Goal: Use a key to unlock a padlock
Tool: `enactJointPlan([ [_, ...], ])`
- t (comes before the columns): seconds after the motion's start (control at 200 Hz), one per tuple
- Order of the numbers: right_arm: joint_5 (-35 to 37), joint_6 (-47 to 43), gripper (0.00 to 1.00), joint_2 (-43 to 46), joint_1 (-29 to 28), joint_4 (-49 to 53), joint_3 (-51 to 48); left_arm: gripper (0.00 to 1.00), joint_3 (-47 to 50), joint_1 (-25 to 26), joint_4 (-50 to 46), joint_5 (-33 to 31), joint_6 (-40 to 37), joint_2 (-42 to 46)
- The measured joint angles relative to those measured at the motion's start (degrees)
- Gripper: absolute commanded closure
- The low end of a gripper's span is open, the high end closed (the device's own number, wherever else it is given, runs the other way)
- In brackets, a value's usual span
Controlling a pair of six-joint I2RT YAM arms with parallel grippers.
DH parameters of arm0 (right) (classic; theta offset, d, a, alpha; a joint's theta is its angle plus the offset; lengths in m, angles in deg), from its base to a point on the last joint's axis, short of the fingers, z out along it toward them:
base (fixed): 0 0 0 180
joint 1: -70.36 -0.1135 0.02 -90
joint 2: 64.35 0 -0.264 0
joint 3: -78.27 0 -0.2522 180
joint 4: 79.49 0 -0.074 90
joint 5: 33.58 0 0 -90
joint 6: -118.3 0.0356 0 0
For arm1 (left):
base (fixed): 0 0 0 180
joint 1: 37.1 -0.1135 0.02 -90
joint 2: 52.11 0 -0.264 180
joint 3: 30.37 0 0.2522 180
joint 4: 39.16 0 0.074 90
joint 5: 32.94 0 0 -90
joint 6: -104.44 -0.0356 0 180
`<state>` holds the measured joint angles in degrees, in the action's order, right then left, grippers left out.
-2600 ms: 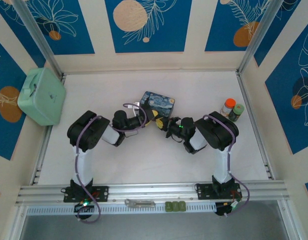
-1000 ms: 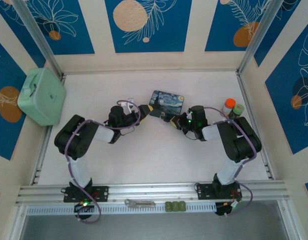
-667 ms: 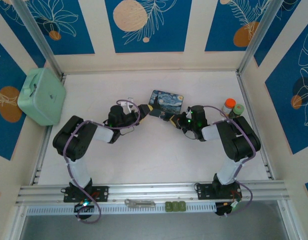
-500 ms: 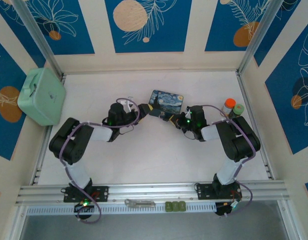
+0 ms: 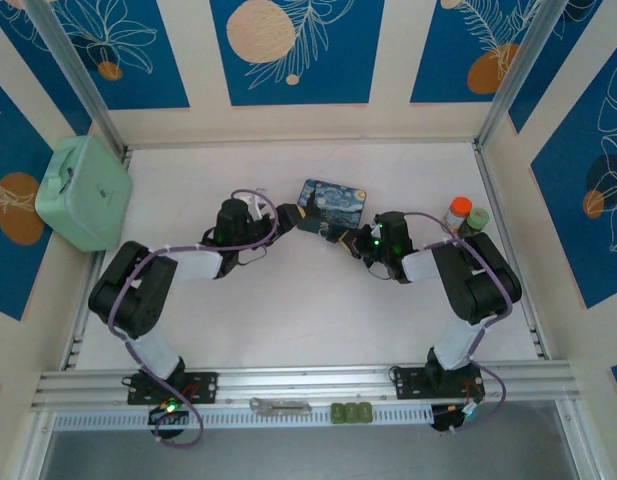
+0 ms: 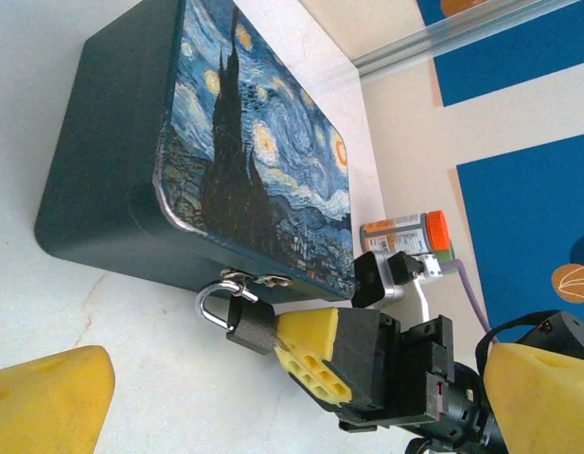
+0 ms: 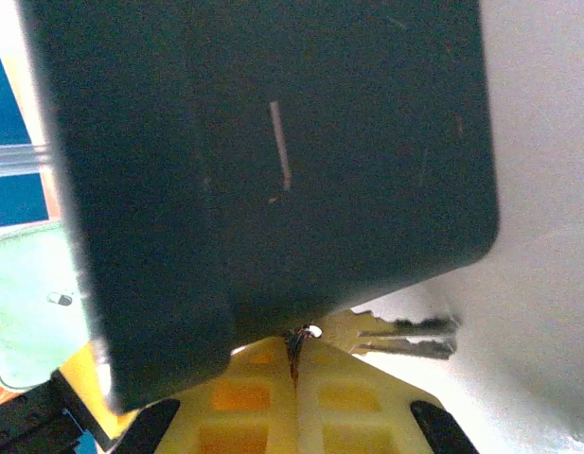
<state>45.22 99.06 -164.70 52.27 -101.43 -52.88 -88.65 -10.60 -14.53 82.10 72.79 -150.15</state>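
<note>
Padlock: one padlock, hanging by its shackle from the clasp on the front wall of the blue painted tin.
Shackle: it looks closed and passes through the clasp, so I judge the lock is not yet opened.
Key: the key is just beside the dark wall of the tin, with its ring end at the tips of the right gripper.
Key count: two blades show close together, perhaps two keys on one ring; I cannot tell for sure.
Right gripper: clenched, the yellow pads pressed together. I judge it pinches the key at the ring end. In the left wrist view its tip touches the padlock body.
Left gripper: the left gripper is released, fingers wide apart, holding nothing, just beside the tin.
Done: the right gripper is at the lock, and the key is in hand.
Left to do: whether the key sits in the keyhole is hidden. Turning it and freeing the shackle remain.
Others: one tin, two small bottles, one mint box.
</note>
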Motion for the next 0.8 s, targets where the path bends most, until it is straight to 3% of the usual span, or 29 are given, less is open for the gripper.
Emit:
enactJointPlan([
  [0.355,-0.9,4.6,1.00,-0.8,-1.2,2.5,3.6,0.00,0.0,0.0,-1.2,-0.1,-0.4,0.0],
  [0.605,4.5,15.4,1.00,-0.7,-7.0,5.3,4.9,0.00,0.7,0.0,-1.2,-0.3,-0.3,0.1],
  [0.8,7.6,24.3,1.00,-0.7,-8.2,5.7,4.9,0.00,1.4,0.0,-1.2,-0.5,-0.3,0.3],
])
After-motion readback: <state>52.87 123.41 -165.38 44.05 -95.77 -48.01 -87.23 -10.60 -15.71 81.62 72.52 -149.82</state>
